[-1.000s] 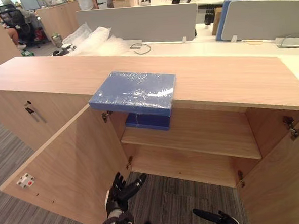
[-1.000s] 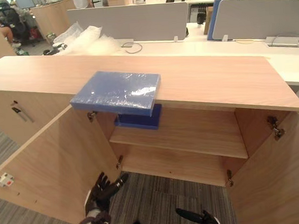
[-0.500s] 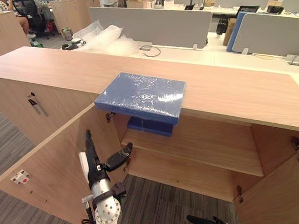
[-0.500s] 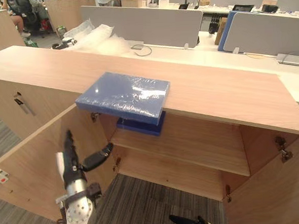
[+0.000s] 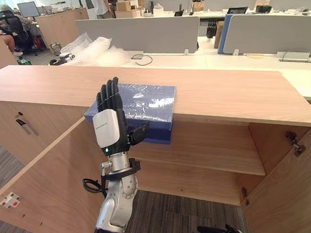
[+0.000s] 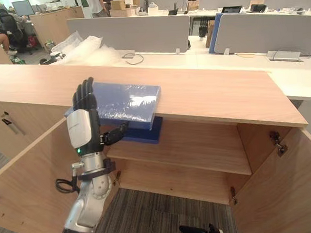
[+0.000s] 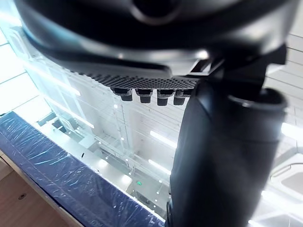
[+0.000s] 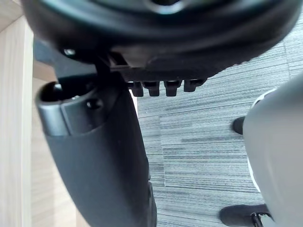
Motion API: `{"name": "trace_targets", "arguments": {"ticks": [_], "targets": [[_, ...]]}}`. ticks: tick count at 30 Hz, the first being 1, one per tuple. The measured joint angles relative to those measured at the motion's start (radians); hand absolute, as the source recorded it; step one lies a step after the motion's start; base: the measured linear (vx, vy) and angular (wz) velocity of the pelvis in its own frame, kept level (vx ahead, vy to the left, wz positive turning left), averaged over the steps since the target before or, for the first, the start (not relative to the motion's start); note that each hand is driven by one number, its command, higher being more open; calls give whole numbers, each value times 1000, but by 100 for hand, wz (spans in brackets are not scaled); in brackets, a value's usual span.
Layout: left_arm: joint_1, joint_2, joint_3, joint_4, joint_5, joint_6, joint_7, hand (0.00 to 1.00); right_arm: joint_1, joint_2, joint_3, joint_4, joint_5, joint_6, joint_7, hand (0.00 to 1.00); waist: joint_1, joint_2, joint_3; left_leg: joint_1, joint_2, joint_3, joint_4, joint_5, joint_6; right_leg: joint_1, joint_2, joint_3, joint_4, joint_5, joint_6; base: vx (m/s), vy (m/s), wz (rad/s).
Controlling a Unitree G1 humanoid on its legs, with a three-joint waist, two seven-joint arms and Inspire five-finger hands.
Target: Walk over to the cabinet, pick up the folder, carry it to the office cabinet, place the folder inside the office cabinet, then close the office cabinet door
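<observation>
Left eye view puts your left hand (image 5: pixel 109 127) upright, fingers (image 5: pixel 110 94) straight and spread, holding nothing, just in front of the near left corner of the blue folder (image 5: pixel 146 102). The folder lies on the worktop (image 5: pixel 233 93), overhanging its front edge, its long axis along that edge. Your right hand (image 5: pixel 219 230) hangs low, fingers relaxed, well apart from the folder, so the left is nearer.

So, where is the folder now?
In the left eye view the folder lies left of centre on the cabinet top, its near edge overhanging the front, with the left hand raised in front of it.
</observation>
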Motion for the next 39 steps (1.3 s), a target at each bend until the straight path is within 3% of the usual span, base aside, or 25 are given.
{"name": "trace_targets", "arguments": {"ticks": [6,11,22,23,32,39], "targets": [[-23,126,-9,182,65,18,-63,100,-16,0,-1,7,-3,0,17,100,-19,-4,11,0,10,1,0,-4,-5,0,9,2,-3,-3,-8,3,-11,-1],[-41,191,-14,212,116,13,-87,100,-35,-2,-1,25,-9,-1,22,100,-21,-14,27,0,8,3,0,-6,-8,-1,8,4,-4,-2,-10,0,0,0],[-159,346,-30,271,124,6,-118,100,-48,-5,-2,26,-15,-1,38,100,-33,-10,42,-2,4,3,0,-8,-10,-2,7,5,-11,-2,-11,0,0,0],[-176,357,-40,282,124,6,-120,0,-48,-6,-2,26,-15,-1,39,100,-33,-9,43,-3,4,3,0,-8,-10,-2,7,5,-11,-1,-11,0,0,0],[-261,394,-52,283,125,-6,-123,0,-55,-12,-3,25,-15,-6,40,100,-46,3,53,-3,4,6,0,-8,-11,-5,7,10,-11,1,-14,0,0,0],[-312,402,-49,283,124,-3,-77,0,-57,-13,-5,25,-15,-6,39,100,-46,4,58,1,4,15,0,-11,-14,-6,6,20,-11,1,-16,0,0,-3]]}}
